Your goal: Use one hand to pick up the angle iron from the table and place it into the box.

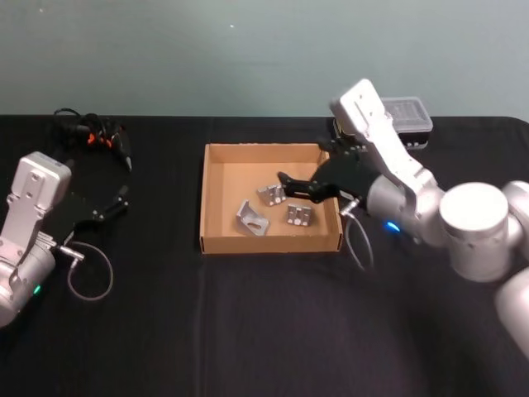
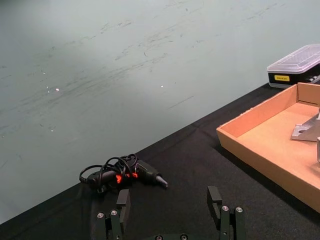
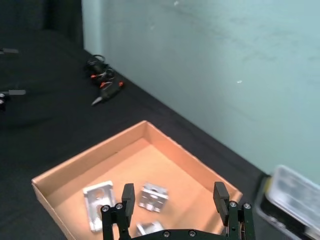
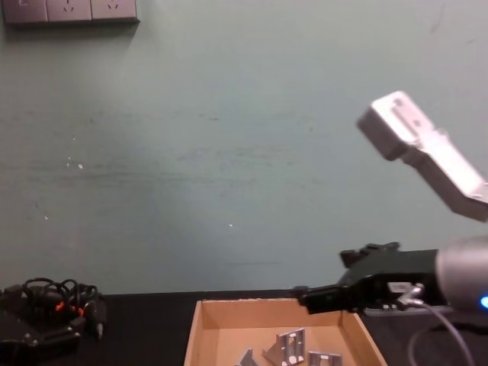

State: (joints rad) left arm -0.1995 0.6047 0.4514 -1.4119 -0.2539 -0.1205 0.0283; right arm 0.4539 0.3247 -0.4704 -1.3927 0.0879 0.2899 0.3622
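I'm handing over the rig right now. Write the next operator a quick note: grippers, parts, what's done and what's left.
Right gripper: open and empty, over the box.
Left gripper: open and empty, low over the table on the left.
Parts: three angle irons lie in the box.
Done: I see no angle iron on the table.
Left: probably just pull the right arm back.

A black tool with orange marks and tangled cord point(image 1: 92, 134) lies far left; a clear-lidded case point(image 1: 407, 118) (black-based) sits far right.
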